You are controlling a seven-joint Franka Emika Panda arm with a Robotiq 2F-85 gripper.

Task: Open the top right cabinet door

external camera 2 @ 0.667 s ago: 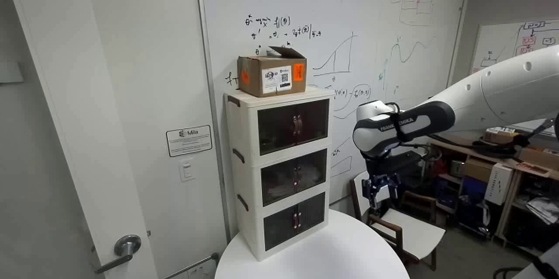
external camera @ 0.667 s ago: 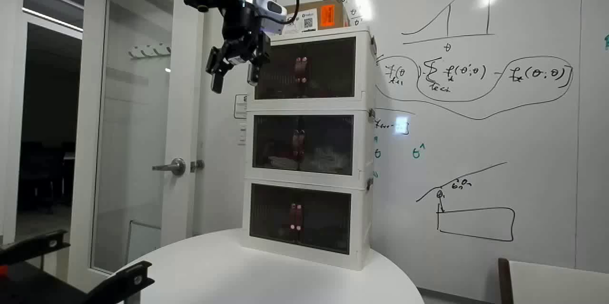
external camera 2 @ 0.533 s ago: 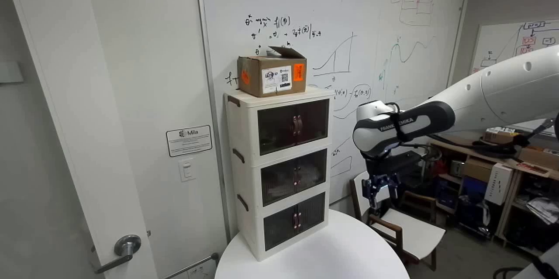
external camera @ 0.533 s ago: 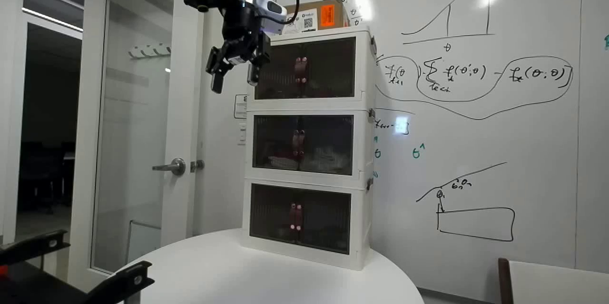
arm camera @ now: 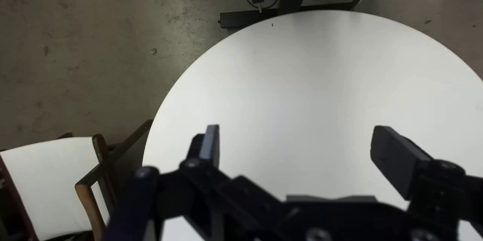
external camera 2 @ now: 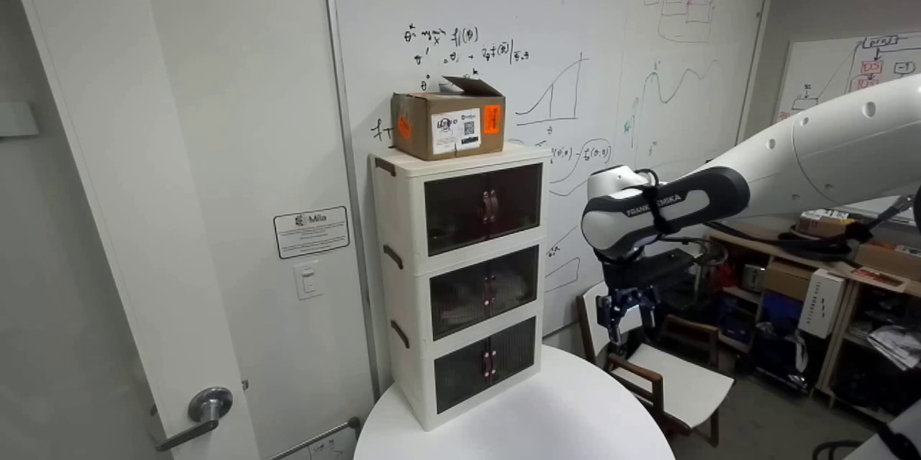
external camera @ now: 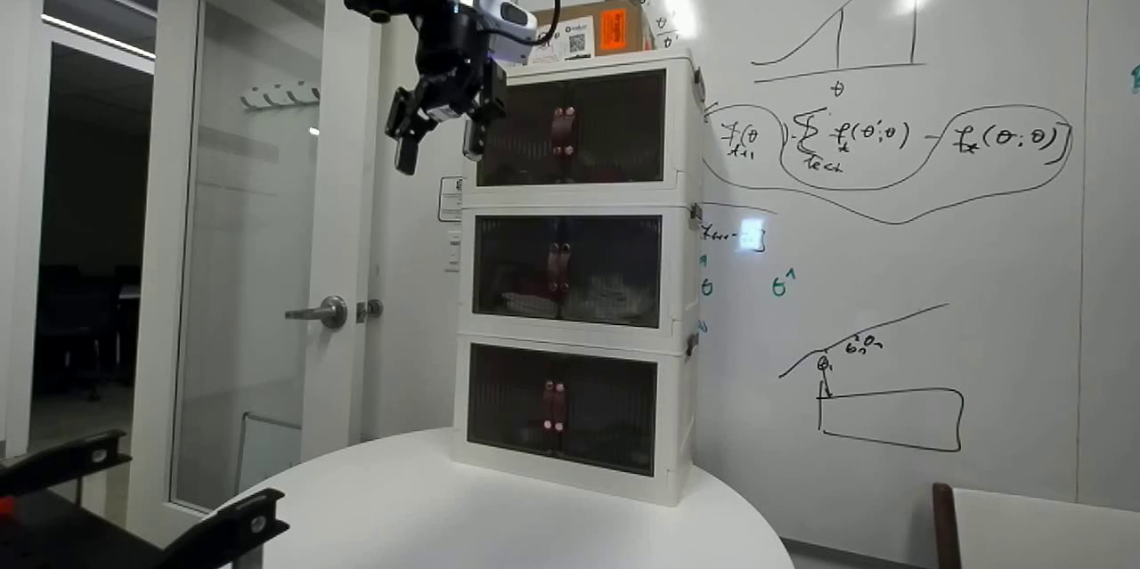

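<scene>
The top right cabinet door (external camera: pixel 621 128) is a dark see-through panel in the white frame of the uppermost tier. It is shut in both exterior views (external camera 2: pixel 519 194). Dark red handles (external camera: pixel 563 131) stand side by side at the middle of that tier. They also show in an exterior view (external camera 2: pixel 491 206). My gripper (external camera: pixel 441 156) is open, empty and pointing down in front of the cabinet, apart from it. It overlaps the top tier's left edge in an exterior view. In the wrist view the gripper (arm camera: pixel 297 131) hangs over the table with its fingers wide apart. The door is out of the wrist view.
The white cabinet (external camera 2: pixel 410 287) stands on a round white table (arm camera: pixel 294 82). A cardboard box (external camera 2: pixel 446 125) sits on top of it. Two lower tiers have like dark doors. A chair (external camera 2: pixel 676 381) stands beside the table. A room door with a lever handle (external camera: pixel 319 312) is nearby.
</scene>
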